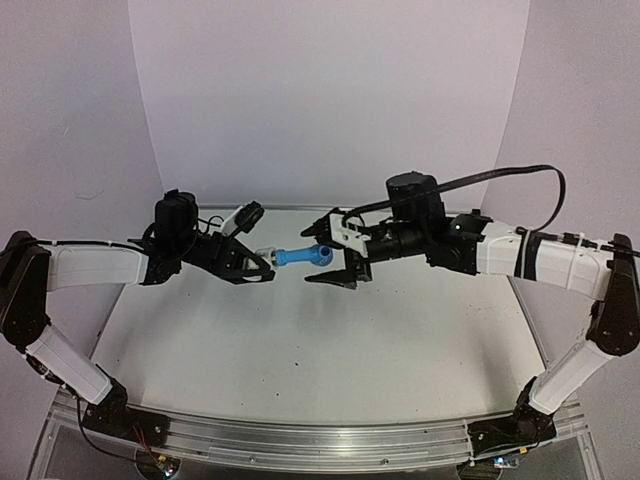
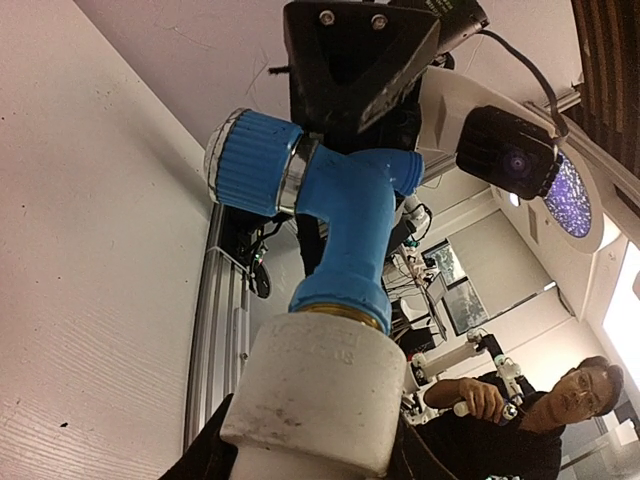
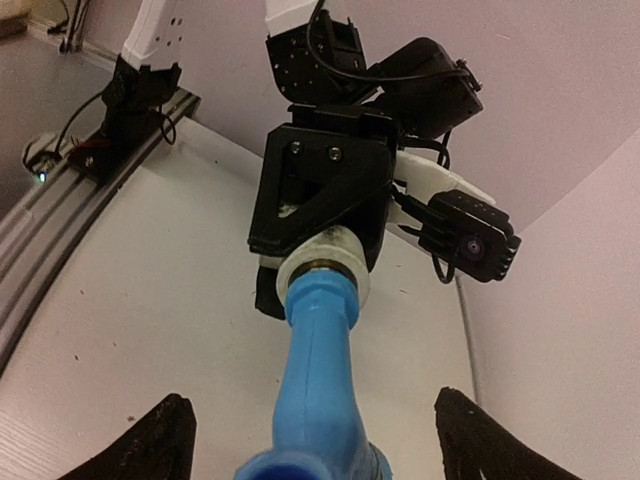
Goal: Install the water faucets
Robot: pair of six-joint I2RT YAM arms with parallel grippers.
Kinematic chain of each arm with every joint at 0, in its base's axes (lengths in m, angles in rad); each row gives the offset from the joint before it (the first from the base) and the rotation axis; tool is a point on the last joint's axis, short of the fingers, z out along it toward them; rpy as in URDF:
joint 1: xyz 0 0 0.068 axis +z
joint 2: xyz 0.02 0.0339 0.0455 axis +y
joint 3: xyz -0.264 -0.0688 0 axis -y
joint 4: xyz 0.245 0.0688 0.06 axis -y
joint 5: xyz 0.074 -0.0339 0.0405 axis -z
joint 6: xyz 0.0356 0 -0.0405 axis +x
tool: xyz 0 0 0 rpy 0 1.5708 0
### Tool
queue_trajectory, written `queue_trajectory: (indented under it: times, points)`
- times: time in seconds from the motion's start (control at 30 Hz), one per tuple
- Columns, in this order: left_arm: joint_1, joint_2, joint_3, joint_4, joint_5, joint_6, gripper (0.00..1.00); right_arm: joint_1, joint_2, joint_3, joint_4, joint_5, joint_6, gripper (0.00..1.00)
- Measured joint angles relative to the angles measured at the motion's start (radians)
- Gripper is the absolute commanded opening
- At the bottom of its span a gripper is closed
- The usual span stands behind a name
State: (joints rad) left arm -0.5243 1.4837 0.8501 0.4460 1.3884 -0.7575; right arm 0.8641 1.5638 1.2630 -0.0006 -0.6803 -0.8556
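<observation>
The bright-blue tap [image 1: 300, 257] is held level in the air above the table [image 1: 300, 350], its stem seated in the white cylindrical fitting [image 1: 266, 254]. My left gripper [image 1: 260, 262] is shut on the fitting. In the left wrist view the fitting [image 2: 320, 390] fills the bottom between my left gripper [image 2: 312, 458], with the tap [image 2: 345, 200] beyond it. My right gripper [image 1: 335, 258] is open, its jaws above and below the tap's round end without touching it. In the right wrist view the tap [image 3: 320, 380] runs from the fitting [image 3: 325, 262] down between my right gripper [image 3: 320, 445].
An aluminium rail [image 1: 300, 440] runs along the table's near edge. White walls close the back and both sides. A black cable [image 1: 520, 175] arcs over the right arm. A person [image 2: 560, 400] sits beyond the table in the left wrist view.
</observation>
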Motion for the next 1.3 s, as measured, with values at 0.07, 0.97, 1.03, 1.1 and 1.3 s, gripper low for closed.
queue_trajectory:
  times: [0.07,0.97,1.03,1.1,1.3]
  points:
    - [0.0,0.0,0.0,0.0,0.004,0.0,0.0,0.005,0.03,0.019,0.019,-0.011,0.073,0.34]
    - [0.004,0.043,0.193,-0.049,-0.717,1.011,0.0,-0.006,-0.046,0.008,0.082,0.428,1.886,0.89]
    - [0.024,0.038,0.184,-0.053,-0.746,0.951,0.0,0.001,-0.066,0.01,0.055,0.462,1.812,0.97]
    - [0.028,0.018,0.152,-0.054,-0.753,0.859,0.0,0.007,-0.106,0.01,0.03,0.503,1.696,0.98]
    - [0.018,-0.056,0.014,-0.065,-0.608,0.482,0.0,0.005,-0.274,0.005,0.045,0.505,1.06,0.98]
